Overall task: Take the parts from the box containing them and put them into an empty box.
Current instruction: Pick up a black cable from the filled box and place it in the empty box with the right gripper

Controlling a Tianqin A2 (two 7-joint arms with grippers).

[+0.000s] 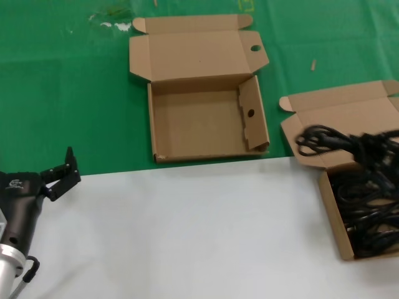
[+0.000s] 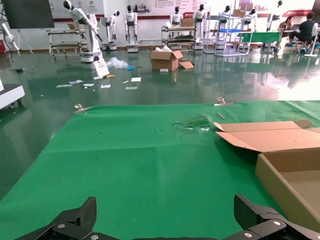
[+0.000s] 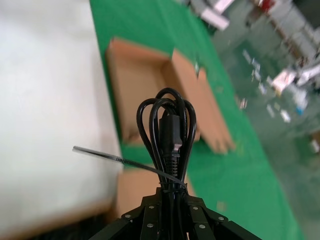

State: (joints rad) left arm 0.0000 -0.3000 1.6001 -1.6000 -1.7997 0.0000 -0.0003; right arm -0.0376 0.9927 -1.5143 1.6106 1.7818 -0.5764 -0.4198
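I see brown, matt cardboard on the empty box (image 1: pixel 206 131) and the box of cords (image 1: pixel 340 205). The cord (image 3: pixel 169 145) pinched in my right gripper (image 3: pixel 169 212) is smooth, shiny black plastic. The green cloth (image 1: pixel 68 93) looks soft and dull.

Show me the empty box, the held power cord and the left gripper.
empty box (image 1: pixel 199 128): head view, bare floor inside.
power cord (image 3: pixel 170 135): right wrist view, plug among loops, clamped by the right gripper (image 3: pixel 170 207).
left gripper (image 1: pixel 60 172): head view, between open fingertips.
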